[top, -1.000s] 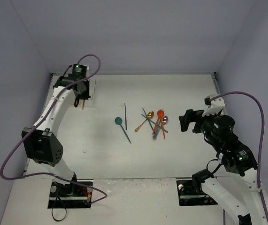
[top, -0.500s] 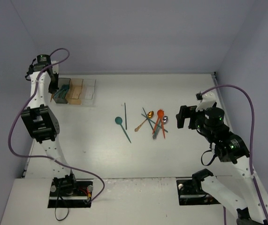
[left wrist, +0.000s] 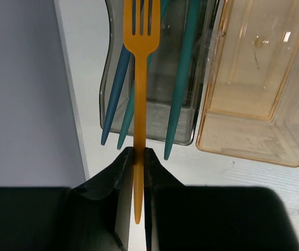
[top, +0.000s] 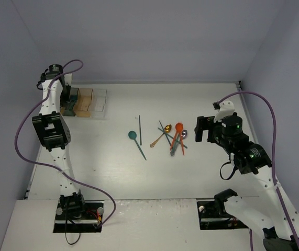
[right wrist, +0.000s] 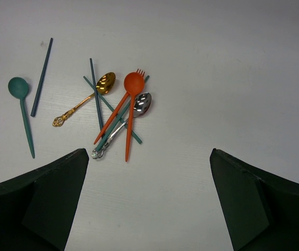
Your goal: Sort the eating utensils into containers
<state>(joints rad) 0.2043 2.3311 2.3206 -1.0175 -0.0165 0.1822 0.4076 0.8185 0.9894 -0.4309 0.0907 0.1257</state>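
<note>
Left hand [left wrist: 137, 157]: fingers [left wrist: 119, 172] pressed together on the handle of an orange fork [left wrist: 140, 104], gripped low on the handle, with the tail end showing between them. Fork points away from the wrist, its tines over the dark grey bin [left wrist: 157, 117]. Three teal sticks [left wrist: 183, 78] lie lengthwise in that bin, their near ends reaching past its wall. Amber bin [left wrist: 248, 125] sits touching the grey one on its right. In the top view the clear bin [top: 100, 100] closes the row, which stands at the far left corner of the worktop [top: 112, 167].

Right hand [right wrist: 146, 201]: fingers spread wide, nothing between them. It hangs above the worktop just right of the loose pile, not touching it.

Pile, right wrist view: orange spoon [right wrist: 133, 83] on top, orange tines showing just past its bowl. Silver spoon [right wrist: 141, 103] beside it. Gold spoon [right wrist: 84, 103] to the left. Thin teal sticks cross under these. Lying apart further left: a dark teal stick [right wrist: 42, 77] and a teal spoon [right wrist: 24, 117].
</note>
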